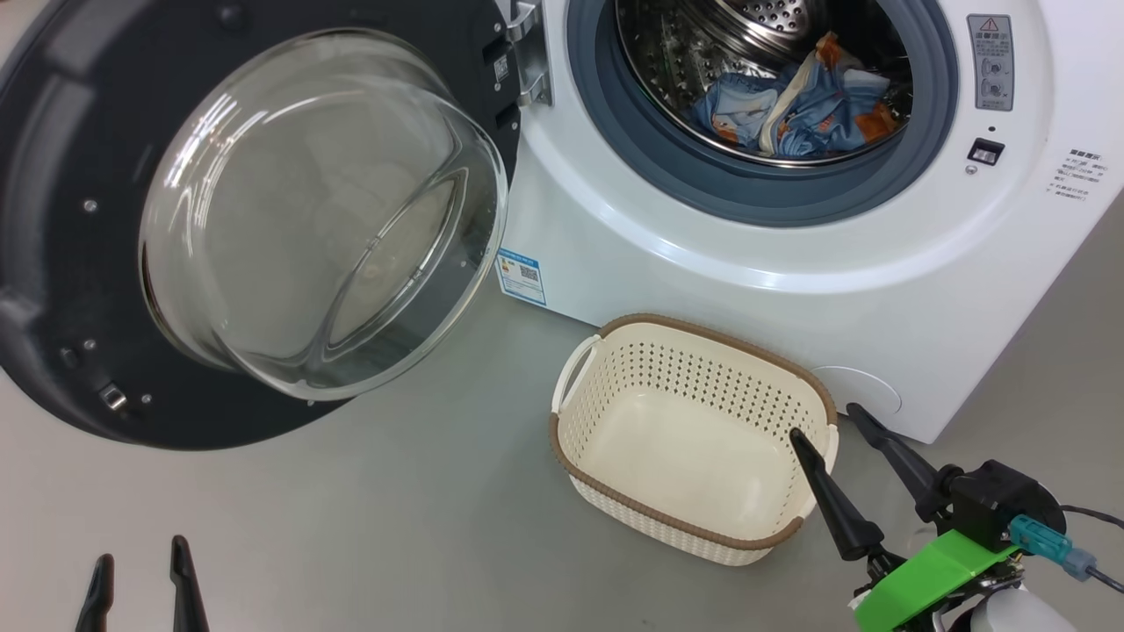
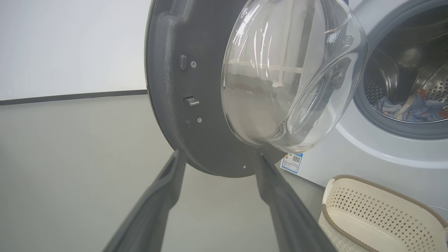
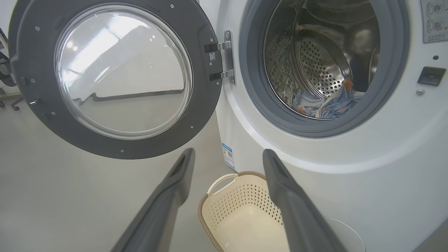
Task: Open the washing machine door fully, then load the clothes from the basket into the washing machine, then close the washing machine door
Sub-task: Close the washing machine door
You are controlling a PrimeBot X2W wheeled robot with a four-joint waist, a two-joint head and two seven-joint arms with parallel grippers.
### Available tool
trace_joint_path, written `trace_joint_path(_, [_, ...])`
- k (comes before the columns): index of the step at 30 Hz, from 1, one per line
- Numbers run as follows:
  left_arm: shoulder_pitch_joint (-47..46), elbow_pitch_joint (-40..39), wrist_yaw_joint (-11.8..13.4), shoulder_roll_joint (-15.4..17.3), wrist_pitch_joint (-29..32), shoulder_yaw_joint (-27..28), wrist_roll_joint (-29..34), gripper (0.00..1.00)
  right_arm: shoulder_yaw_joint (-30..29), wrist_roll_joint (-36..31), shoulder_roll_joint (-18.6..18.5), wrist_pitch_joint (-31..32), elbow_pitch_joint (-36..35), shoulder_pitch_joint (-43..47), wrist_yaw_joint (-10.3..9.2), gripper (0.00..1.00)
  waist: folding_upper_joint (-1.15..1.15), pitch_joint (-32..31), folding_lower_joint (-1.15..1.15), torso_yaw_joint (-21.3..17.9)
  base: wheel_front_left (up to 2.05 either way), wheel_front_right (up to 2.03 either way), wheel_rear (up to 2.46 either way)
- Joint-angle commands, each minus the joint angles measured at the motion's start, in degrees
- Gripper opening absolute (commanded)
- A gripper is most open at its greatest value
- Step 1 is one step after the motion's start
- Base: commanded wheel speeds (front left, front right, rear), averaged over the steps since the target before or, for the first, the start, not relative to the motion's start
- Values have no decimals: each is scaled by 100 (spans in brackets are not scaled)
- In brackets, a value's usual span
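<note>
Since the clothes lie inside the washing machine, upper right, and the basket is empty, we judge the washing machine door, wide open upper left, stiff and slick: push its dark rim. Left gripper and right gripper gape empty.

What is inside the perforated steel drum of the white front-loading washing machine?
Crumpled light blue clothes with orange-brown prints and white parts lie low in the drum. Anything under that pile, and the drum's near floor behind the grey rubber gasket, is hidden.
</note>
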Motion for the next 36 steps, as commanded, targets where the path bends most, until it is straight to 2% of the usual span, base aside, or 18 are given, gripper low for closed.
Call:
trace_joint_path(1, [-41, -176, 56, 79, -37, 164, -49, 100, 82, 87, -100, -46, -112, -150, 25, 100, 0, 2, 0, -1, 0, 0, 0])
trace_joint_path(2, [-48, -181, 57, 79, -37, 160, -97, 100, 86, 94, -103, -46, -111, -150, 25, 100, 0, 4, 0, -1, 0, 0, 0])
trace_joint_path(5, [-146, -258, 4, 79, -37, 228, -310, 0, 75, 102, -105, -46, -113, -129, 25, 100, 0, 17, 0, -3, 0, 0, 0])
trace_joint_path(11, [-703, -546, -332, 161, -37, 813, -920, 0, 6, 88, -113, -46, -151, -63, 25, 100, 0, 115, 0, -5, 0, 0, 0])
trace_joint_path(15, [-1300, -404, -437, 560, 20, 1036, -1926, 0, -72, 75, -134, -46, -185, -35, 25, 100, 0, 218, 0, -4, 0, 0, 0])
trace_joint_path(17, [-1679, -306, -448, 870, 301, 1059, -2725, 0, -110, 61, -144, -46, -206, -26, 25, 100, 0, 279, 0, -1, 0, 0, 0])
trace_joint_path(19, [-2024, -128, -450, 1314, 681, 1039, -3483, 0, -133, 44, -149, -46, -223, -14, 25, 100, 0, 334, 0, 3, 0, 0, 0])
trace_joint_path(23, [-2695, 479, -452, 2128, 1443, 976, -4634, 0, -159, 23, -196, -46, -252, -26, 25, 100, 0, 472, 0, 11, 0, 0, 0])
trace_joint_path(26, [-3198, 1042, -452, 2557, 2104, 938, -5351, 0, -157, 19, -241, -46, -259, -55, 25, 100, 0, 558, 0, 18, 0, 0, 0])
trace_joint_path(31, [-3802, 1908, -453, 3101, 3025, 713, -5890, 0, -100, 6, -313, -46, -273, -122, 25, 100, 0, 687, 0, 30, 0, 0, 0])
trace_joint_path(36, [-4336, 2589, -453, 3367, 3691, 423, -6144, 0, -68, 3, -391, -46, -297, -186, 25, 100, 0, 808, 0, 32, 0, 0, 0])
